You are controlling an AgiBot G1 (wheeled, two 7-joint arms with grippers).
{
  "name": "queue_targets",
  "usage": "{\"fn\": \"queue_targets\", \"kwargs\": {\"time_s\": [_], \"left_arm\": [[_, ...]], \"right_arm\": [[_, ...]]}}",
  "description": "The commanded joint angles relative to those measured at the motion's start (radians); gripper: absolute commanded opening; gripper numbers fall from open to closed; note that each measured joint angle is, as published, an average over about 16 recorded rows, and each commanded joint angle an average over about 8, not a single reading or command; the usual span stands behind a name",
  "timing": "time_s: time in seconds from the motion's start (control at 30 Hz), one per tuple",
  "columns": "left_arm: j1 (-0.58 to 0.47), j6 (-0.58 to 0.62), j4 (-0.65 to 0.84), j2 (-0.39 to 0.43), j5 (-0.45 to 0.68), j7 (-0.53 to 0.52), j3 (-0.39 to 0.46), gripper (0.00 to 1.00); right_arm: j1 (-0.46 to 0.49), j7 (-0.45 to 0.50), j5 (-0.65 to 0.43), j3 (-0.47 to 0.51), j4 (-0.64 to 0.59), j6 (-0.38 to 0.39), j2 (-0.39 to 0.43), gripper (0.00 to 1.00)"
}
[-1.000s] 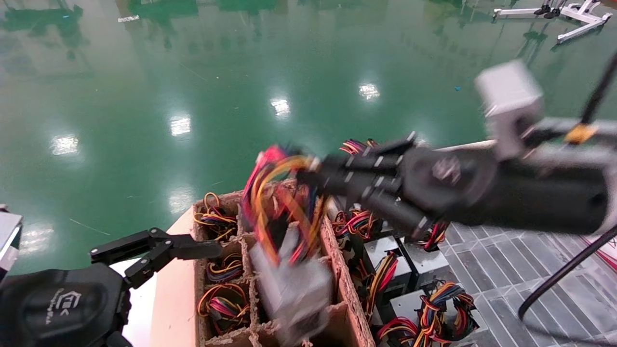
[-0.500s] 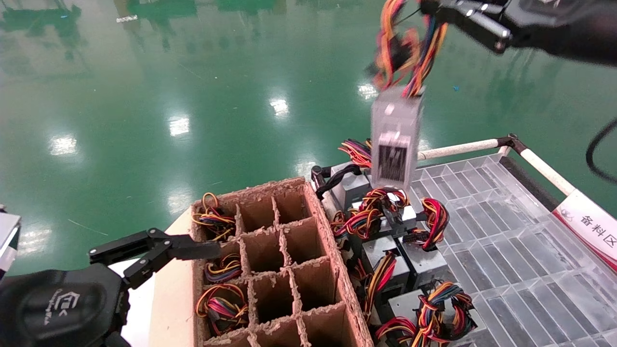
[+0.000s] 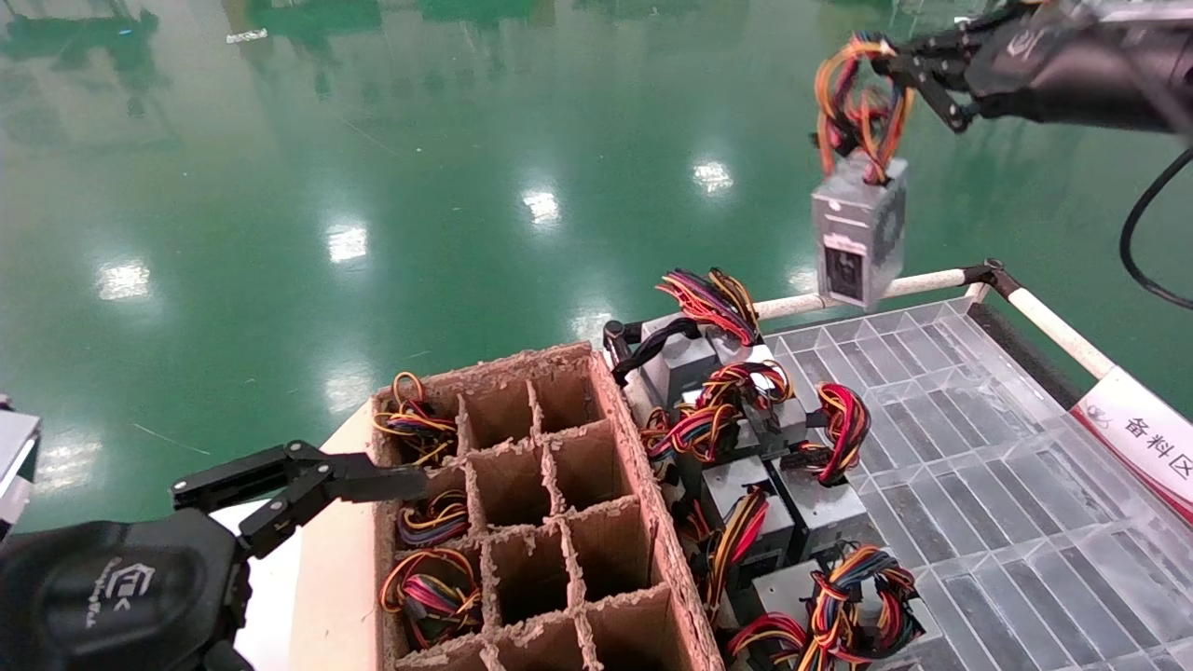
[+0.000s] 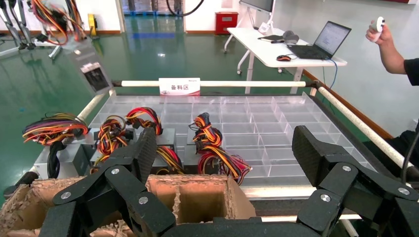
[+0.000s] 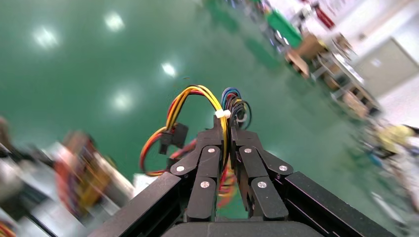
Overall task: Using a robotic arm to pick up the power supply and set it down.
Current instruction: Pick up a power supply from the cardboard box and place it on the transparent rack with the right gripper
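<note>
Swung out toward two o'clock since a moment ago, the right gripper (image 3: 899,70) stays clamped on the wire bundle (image 3: 857,102), the power supply (image 3: 857,238) dangling above the clear divided tray's (image 3: 979,447) far rail. Left gripper (image 3: 308,485), spread apart, idles beside the cardboard crate (image 3: 643,485). Green glossy floor (image 3: 373,186) beyond.

The right gripper (image 3: 899,70) pinches the wire bundle of a grey power supply (image 3: 857,228), which hangs high over the far edge of the clear gridded tray (image 3: 988,466). The left gripper (image 3: 373,480), fingers apart, rests at the cardboard divider box (image 3: 643,485).
</note>
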Motion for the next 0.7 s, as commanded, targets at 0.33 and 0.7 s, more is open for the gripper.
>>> {"fn": "queue_targets", "kwargs": {"time_s": [0.33,0.7], "left_arm": [[0.000,0.000,0.000,0.000,0.000,0.000,0.000,1.00],[0.000,0.000,0.000,0.000,0.000,0.000,0.000,1.00]], "right_arm": [[-0.018,-0.174,-0.085,-0.055,-0.041,0.126,-0.087,0.00],[-0.051,-0.254,-0.115,-0.075,-0.060,0.168,-0.165,0.00]]}}
